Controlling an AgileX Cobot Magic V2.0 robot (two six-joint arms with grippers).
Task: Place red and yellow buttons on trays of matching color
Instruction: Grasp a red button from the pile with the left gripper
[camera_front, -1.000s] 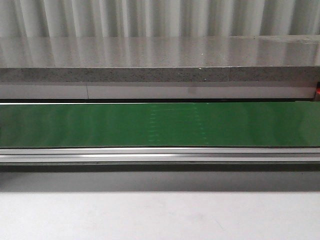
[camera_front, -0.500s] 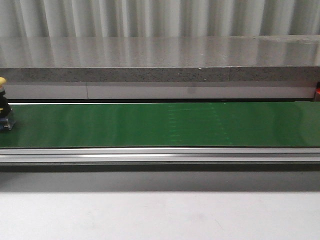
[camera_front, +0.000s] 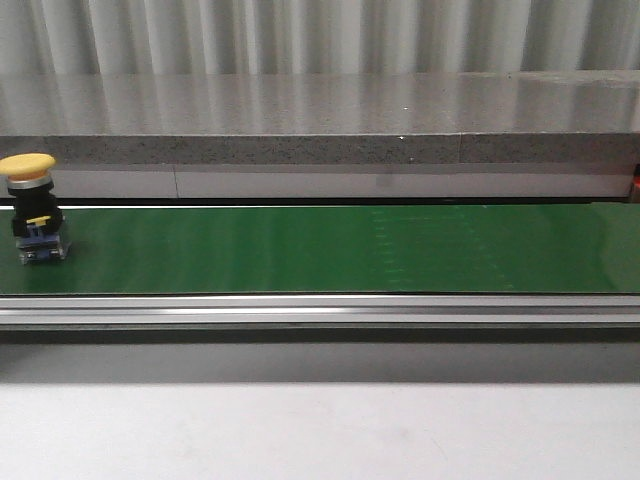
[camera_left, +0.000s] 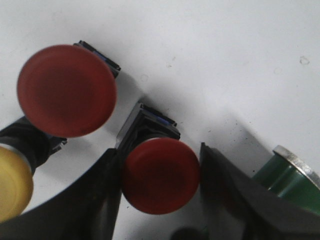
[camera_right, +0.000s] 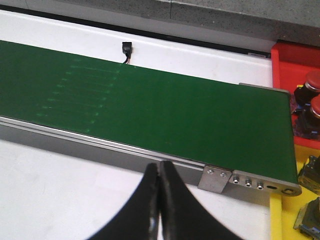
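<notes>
A yellow button (camera_front: 33, 208) stood upright at the far left end of the green conveyor belt (camera_front: 330, 250). The left gripper (camera_left: 159, 176) was spread open around a red button (camera_left: 161, 175) sitting on the white surface (camera_left: 225, 60), with a bigger-looking red button (camera_left: 66, 90) and another yellow one (camera_left: 14, 182) just beside it. The right gripper (camera_right: 160, 200) was pinched closed on nothing, hanging near the belt's end, where the red tray (camera_right: 295, 62) had two red buttons (camera_right: 311, 95) in it.
</notes>
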